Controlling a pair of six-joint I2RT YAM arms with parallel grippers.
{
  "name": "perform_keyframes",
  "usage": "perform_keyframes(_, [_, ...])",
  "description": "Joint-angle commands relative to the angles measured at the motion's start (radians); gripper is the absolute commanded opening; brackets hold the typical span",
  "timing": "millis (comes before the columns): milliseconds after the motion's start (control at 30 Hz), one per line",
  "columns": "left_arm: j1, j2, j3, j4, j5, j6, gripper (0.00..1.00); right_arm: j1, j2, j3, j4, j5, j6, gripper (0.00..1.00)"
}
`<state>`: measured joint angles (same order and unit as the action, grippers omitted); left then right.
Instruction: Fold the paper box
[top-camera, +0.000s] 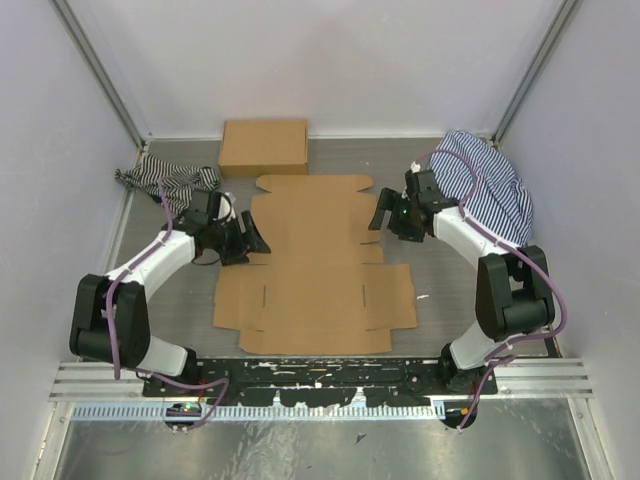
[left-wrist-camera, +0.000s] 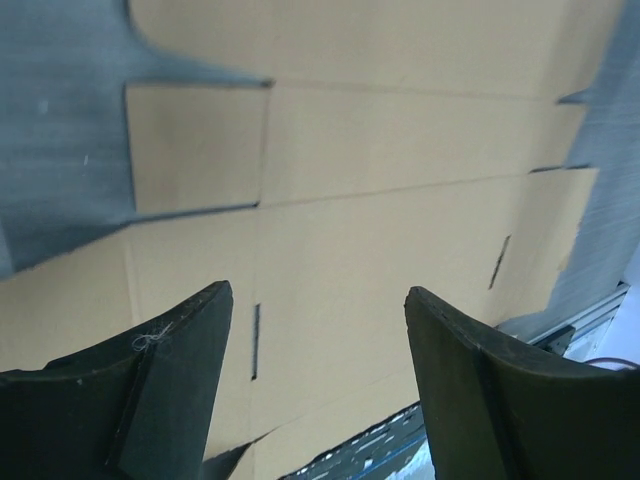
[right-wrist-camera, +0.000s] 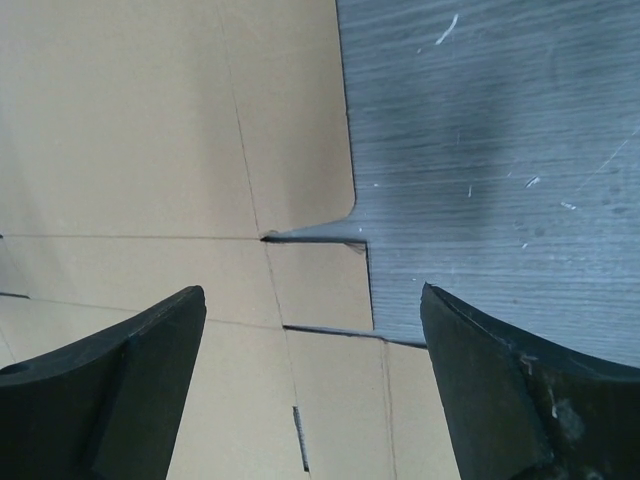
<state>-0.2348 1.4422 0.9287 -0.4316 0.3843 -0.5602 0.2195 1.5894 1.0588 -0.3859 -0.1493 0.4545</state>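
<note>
Right claw (right-wrist-camera: 312, 300): dark fingers at 7 and 5 o'clock, spread wide, nothing between them.
Paper box (right-wrist-camera: 130, 130): flat cardboard sheet, filling 6 through 12 o'clock; crease lines, short slit (right-wrist-camera: 299, 437) at 6.
Counter (right-wrist-camera: 500, 130): grey, scratched, from 12 to 4 o'clock.
</note>
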Motion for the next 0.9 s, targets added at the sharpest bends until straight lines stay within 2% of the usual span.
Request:
perform_keyframes(0, [-0.01,-0.026,-0.088,0.136,0.05,-0.064,0.76,0.038,0.006,-0.008,0.018,0.017,-0.016,0.93])
perform_keyframes(233, [-0.156,-0.05,-0.082,0.142,-0.036,-0.061,0.76,0.092,0.03,-0.015,-0.007,0.065,0.002,0.88])
perform_keyframes(400, [-0.241,-0.056,-0.095,0.105,-0.111,-0.047,0.75,0.128,-0.051,-0.061,-0.048,0.119,0.022,0.89])
perform_keyframes(600, [-0.248,0.011,-0.096,0.14,-0.109,-0.067,0.75,0.128,0.018,-0.005,-0.079,0.151,0.03,0.89])
perform_keyframes(867, [-0.25,0.076,-0.094,0.144,-0.14,-0.061,0.75,0.128,0.082,-0.012,-0.011,0.07,0.044,0.89])
